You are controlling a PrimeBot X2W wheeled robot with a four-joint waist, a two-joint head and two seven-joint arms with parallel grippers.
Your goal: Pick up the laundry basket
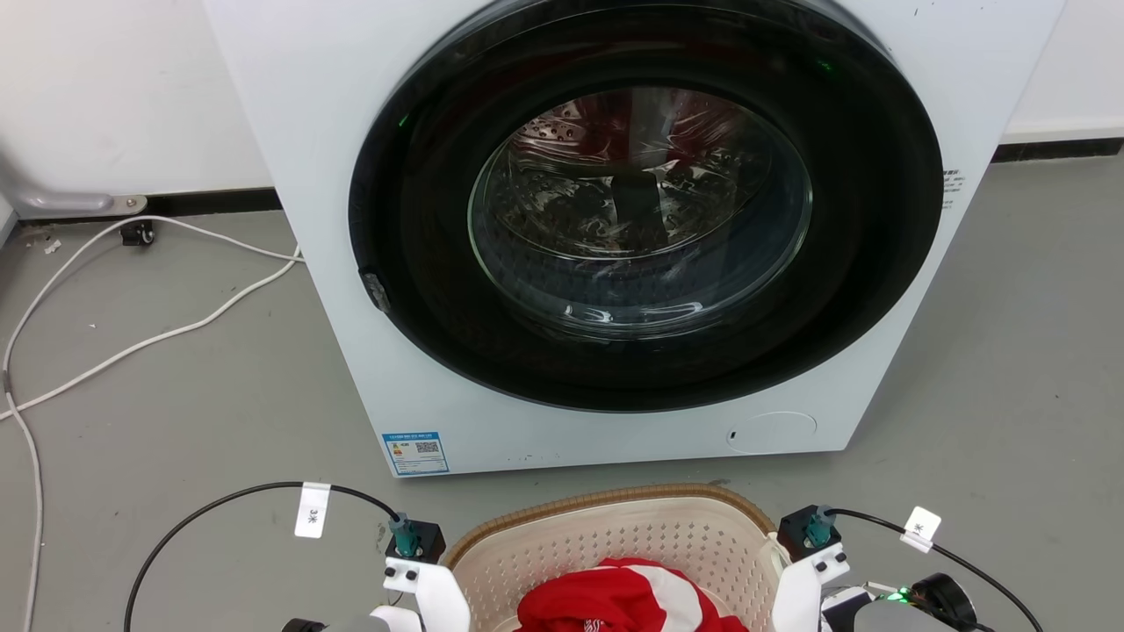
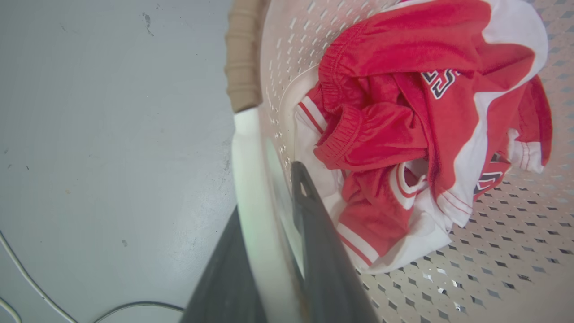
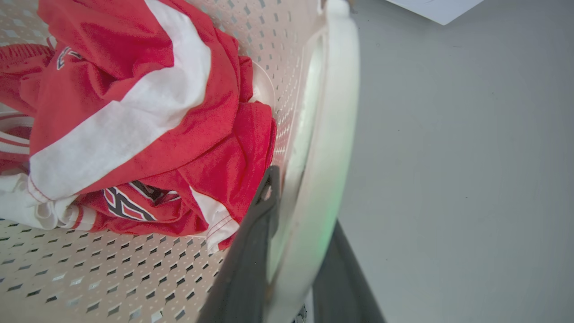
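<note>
laundry basket [image 1: 606, 500] at bottom of head view, just before washer [image 1: 334, 132], between both wrists; round door [image 1: 641, 211] shut. wrist views add grip: left gripper [image 2: 264, 197] clamped on white left handle [image 2: 246, 157], right gripper [image 3: 302, 199] clamped on right handle [image 3: 341, 89]; red-white clothes [image 2: 403, 112] inside basket. grey floor [image 1: 176, 395], white cable [image 1: 176, 329], white wall [image 1: 105, 88].

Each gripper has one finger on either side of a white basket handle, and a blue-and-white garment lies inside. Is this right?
Only the colour is wrong: the garment in the laundry basket is red and white, as the left wrist view shows. The rest stands.
</note>
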